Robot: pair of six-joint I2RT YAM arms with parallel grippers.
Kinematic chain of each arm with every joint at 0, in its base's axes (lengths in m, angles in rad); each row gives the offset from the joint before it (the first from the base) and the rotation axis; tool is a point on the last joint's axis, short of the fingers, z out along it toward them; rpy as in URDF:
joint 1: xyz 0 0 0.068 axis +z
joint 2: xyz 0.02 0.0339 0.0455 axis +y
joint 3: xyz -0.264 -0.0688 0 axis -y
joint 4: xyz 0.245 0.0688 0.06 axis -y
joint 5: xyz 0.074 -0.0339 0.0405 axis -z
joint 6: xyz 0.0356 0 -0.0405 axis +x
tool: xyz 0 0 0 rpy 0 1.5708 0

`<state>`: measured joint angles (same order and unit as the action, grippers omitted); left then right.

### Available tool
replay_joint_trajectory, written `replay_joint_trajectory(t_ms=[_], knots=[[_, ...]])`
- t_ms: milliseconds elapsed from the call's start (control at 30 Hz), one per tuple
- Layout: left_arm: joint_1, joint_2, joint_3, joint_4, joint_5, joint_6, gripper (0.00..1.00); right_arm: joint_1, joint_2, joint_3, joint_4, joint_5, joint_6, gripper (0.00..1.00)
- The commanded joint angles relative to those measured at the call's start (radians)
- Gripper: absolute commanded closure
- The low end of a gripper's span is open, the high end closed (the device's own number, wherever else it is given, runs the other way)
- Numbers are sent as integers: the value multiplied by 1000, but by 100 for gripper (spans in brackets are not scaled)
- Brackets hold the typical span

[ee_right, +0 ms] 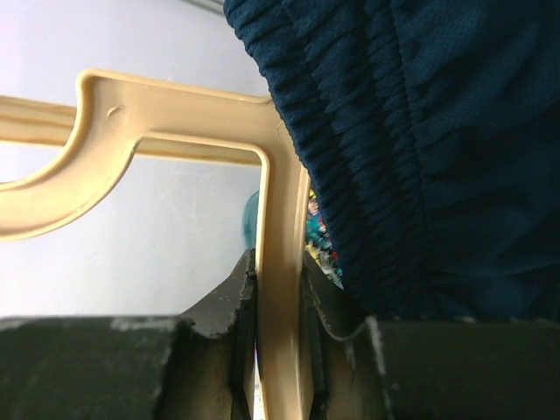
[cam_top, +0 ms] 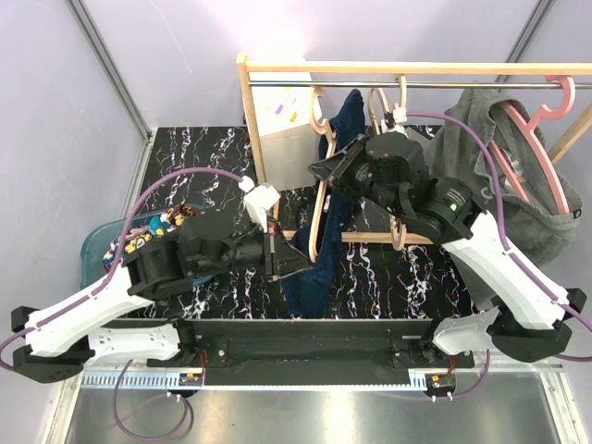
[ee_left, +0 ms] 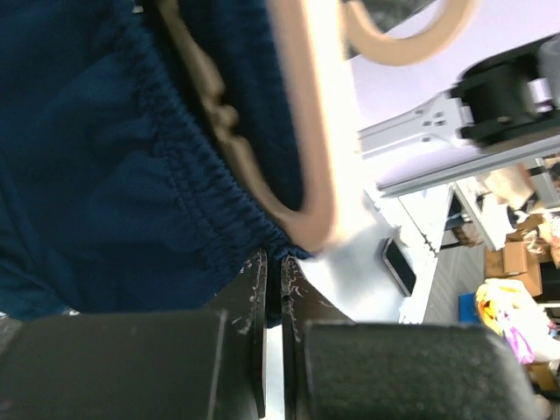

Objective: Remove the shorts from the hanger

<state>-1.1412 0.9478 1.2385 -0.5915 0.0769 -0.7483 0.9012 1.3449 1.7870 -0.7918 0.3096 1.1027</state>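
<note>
The navy blue cloth shorts (ee_left: 87,175) still hang on the beige plastic hanger (ee_right: 175,114) your right claw (ee_right: 278,262) clamps, while your left claw (ee_left: 273,262) pinches them.

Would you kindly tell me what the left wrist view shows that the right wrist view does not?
Only the left wrist view: the left end effector, closed and apparently pinching the navy shorts at the waistband's edge, with a cluttered room beyond. Only the right wrist view: the right end effector clamped on the upright bar of the hanger, with a teal bin glimpsed behind. Both: the navy shorts' gathered waistband lying against the hanger.
</note>
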Motion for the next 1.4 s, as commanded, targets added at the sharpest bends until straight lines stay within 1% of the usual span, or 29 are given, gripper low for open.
replay_joint_trajectory(t_ms=[0, 100, 167, 200, 267, 300, 333, 367, 400, 433, 533, 633, 700, 733, 867, 933, 967, 1067, 1167, 1233, 1267, 1300, 1333, 1367], knots=[[8, 81, 10, -54, -14, 24, 100, 2, -124, -12, 120, -58, 103, 100], [8, 94, -20, -36, 4, -26, 100, 2, -136, -18, 137, -89, 123, 100], [8, 91, -20, -33, 3, -19, 100, 2, -141, -11, 137, -98, 134, 100], [11, 88, -20, -40, -34, -14, 100, 4, -151, -14, 135, -104, 140, 100], [24, 82, -10, -45, -63, -11, 100, -1, -155, -2, 97, -125, 180, 100], [44, 82, 7, -44, -75, -13, 100, -4, -144, 11, 71, -183, 198, 100], [53, 83, 16, -44, -74, -11, 100, -7, -141, 26, 36, -210, 222, 100], [63, 91, 27, -42, -104, -10, 100, -7, -142, 20, 34, -237, 238, 100], [81, 95, 38, -39, -124, -6, 100, -7, -145, 9, 34, -298, 255, 100], [92, 100, 62, -39, -134, 1, 100, -7, -151, -15, 37, -305, 278, 100], [133, 121, 105, -36, -154, 15, 100, -7, -179, -55, 61, -395, 282, 100], [188, 132, 113, -28, -134, 24, 100, -7, -216, -95, 75, -469, 301, 100], [222, 135, 119, -25, -112, 32, 100, -7, -237, -110, 74, -512, 295, 98], [230, 134, 122, -25, -111, 47, 100, -7, -245, -118, 75, -521, 296, 95], [282, 135, 113, -8, -83, 69, 100, -5, -283, -162, 111, -566, 319, 94], [310, 146, 121, -7, -45, 82, 100, -5, -294, -167, 112, -570, 316, 96], [317, 151, 127, -13, -39, 87, 100, -8, -309, -164, 109, -558, 310, 100], [321, 117, 148, -30, -69, 98, 100, -7, -334, -143, 85, -508, 255, 100], [322, 51, 202, -111, -182, 116, 100, -7, -334, -89, 37, -469, 198, 100], [324, -1, 268, -157, -242, 176, 100, -7, -325, -49, 16, -458, 161, 100], [325, -16, 298, -203, -305, 205, 100, -7, -322, -29, 13, -452, 151, 100], [325, -29, 356, -226, -339, 278, 100, -7, -317, -17, 11, -449, 125, 100], [325, -47, 396, -275, -377, 317, 100, -7, -308, -8, 9, -435, 112, 100], [327, -50, 433, -301, -455, 384, 100, -7, -302, 9, 6, -431, 103, 100]])
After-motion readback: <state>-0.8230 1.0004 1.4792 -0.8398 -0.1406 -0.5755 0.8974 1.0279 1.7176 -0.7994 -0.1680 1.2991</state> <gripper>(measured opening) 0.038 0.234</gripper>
